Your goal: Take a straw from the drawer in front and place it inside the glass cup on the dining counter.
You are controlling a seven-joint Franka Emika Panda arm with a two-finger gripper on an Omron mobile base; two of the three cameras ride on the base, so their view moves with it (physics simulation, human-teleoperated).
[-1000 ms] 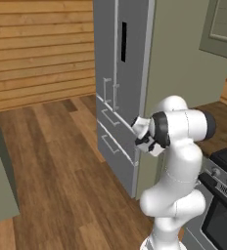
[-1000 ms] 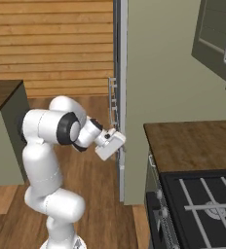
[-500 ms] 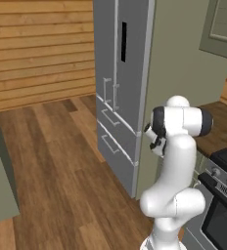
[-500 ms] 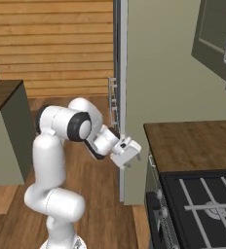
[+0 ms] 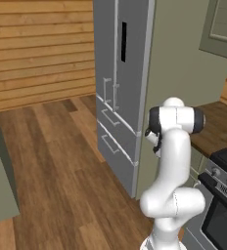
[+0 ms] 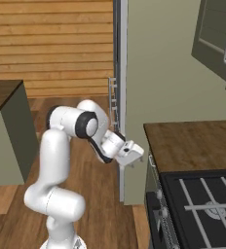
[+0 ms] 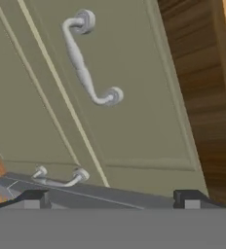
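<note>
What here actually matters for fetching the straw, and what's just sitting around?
For the job: the drawer, shut; its silver handle; the tool, open and facing that drawer; the dining counter.

Just there: the fridge; the stove; the wood top beside the stove; the wall cabinet.

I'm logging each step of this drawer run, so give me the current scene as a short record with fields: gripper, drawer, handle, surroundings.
gripper: gripper open, empty, beside the wood counter's front edge
drawer: sage-green drawer front shut, facing the hand camera
handle: small silver handle ahead of the gripper, not touched
surroundings: grey fridge on the arm's left, black stove on its right
straw: not visible
</note>
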